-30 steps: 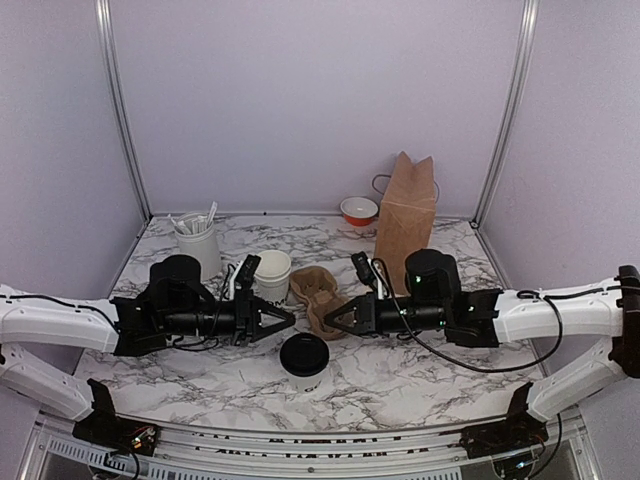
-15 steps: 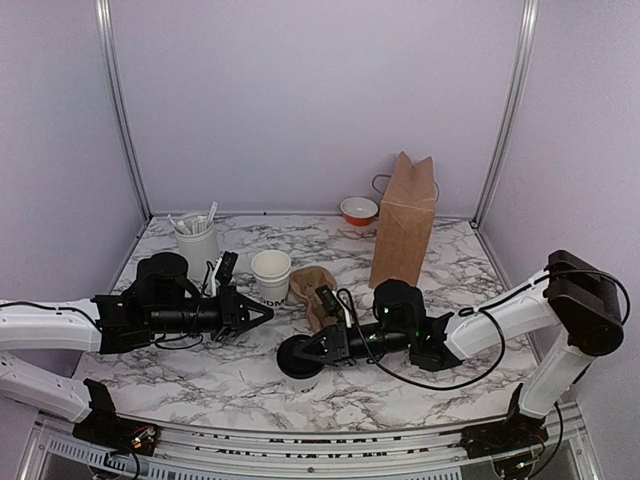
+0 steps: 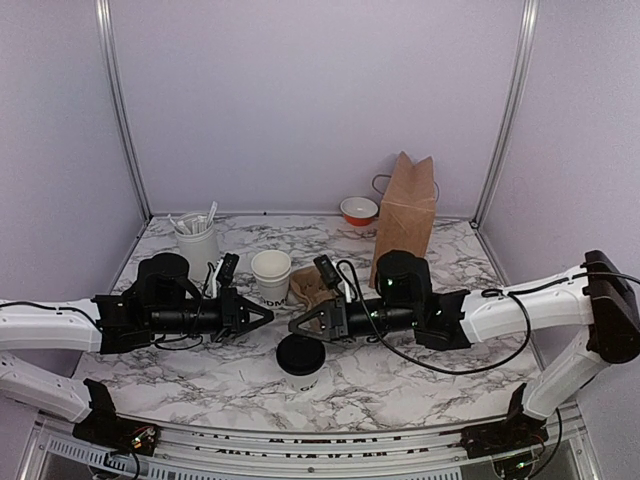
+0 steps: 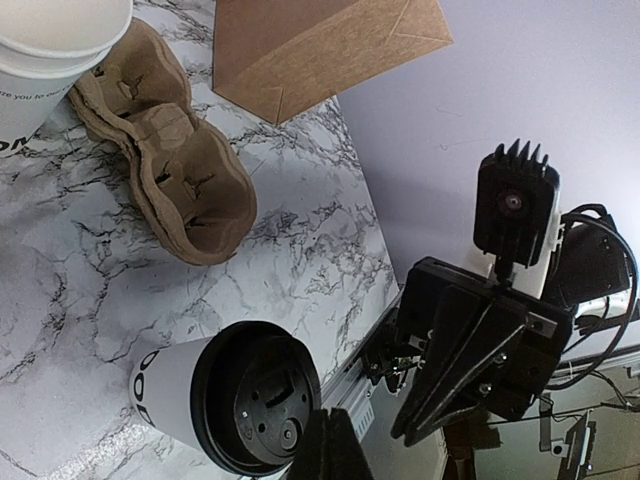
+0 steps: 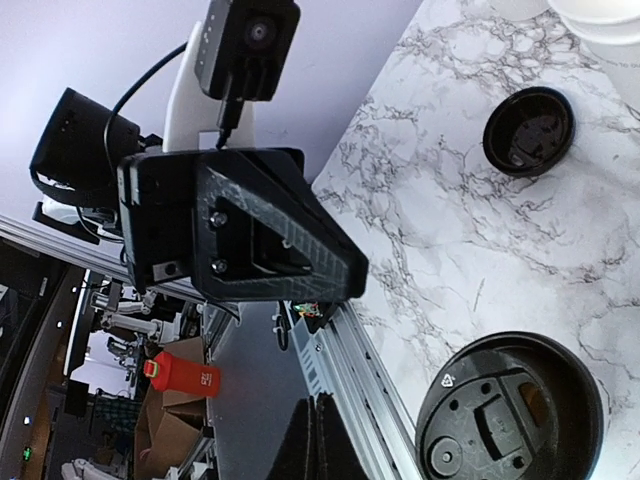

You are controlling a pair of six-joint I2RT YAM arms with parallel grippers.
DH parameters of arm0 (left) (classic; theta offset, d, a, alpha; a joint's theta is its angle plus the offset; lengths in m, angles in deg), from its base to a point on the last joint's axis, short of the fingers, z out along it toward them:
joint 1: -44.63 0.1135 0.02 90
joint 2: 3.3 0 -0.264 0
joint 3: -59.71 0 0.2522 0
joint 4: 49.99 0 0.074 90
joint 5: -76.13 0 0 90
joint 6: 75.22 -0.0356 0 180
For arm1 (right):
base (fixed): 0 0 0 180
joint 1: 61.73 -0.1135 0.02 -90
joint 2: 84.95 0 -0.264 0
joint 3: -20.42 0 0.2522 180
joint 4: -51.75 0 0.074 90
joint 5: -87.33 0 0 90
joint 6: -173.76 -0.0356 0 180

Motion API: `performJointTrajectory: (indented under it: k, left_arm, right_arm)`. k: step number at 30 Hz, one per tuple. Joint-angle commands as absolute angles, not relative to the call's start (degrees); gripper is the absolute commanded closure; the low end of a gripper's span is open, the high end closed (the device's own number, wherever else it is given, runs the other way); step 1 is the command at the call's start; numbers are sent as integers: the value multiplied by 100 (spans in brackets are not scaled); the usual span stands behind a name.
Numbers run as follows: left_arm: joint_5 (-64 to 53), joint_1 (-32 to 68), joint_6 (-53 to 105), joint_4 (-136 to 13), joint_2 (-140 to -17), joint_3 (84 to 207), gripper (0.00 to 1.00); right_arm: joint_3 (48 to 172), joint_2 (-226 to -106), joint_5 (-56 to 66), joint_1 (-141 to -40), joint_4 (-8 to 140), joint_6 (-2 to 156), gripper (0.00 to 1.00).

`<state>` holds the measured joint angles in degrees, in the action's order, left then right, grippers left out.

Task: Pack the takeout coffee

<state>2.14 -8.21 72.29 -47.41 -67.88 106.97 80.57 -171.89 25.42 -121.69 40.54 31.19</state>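
The coffee (image 3: 301,360) stands upright on the desk (image 3: 420,375), black lid on, close to the near edge and free of both arms. My left pincer (image 3: 268,316) hangs well above the marble with its fingers drawn together on nothing. It points across at the right pincer (image 3: 294,325), which is likewise closed and empty. The two tips are near each other, just behind the coffee. Behind them lies the brown cardboard cup carrier (image 4: 160,160), with the lidless white cup (image 3: 271,273) just to its left and the paper bag (image 3: 405,215) standing upright farther back on the right. From the right wrist I also see a loose black lid (image 5: 528,130) flat on the marble.
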Motion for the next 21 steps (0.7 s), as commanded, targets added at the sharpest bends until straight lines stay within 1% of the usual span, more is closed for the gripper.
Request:
performJointTrajectory:
  k: [1,6,10,18,20,21]
  left_arm:
    - [290,-804,7129,-4787,-6781,10704,100]
    - [313,-802,7142,-4788,-6765,10661,100]
    - [308,-800,7138,-4793,-6751,10651,100]
    - [347,-802,7050,-4813,-6702,10726,100]
    - [287,-802,6961,-4903,-6649,10791,99]
    - [226,-802,6898,-4996,-6609,10838,97]
  right_arm:
    - [8171,-17367,2541,-12253,4328,3239,100]
    - [7814,-17861,2678,-12262,4067,2972,100]
    - [7795,-17872,2627,-12263,4059,2962,100]
    - [8480,-17218,2095,-12313,5294,3701,100]
    - [8708,-17040,1800,-12341,5827,4083,93]
    - [8816,-16986,1648,-12350,6076,4288,86]
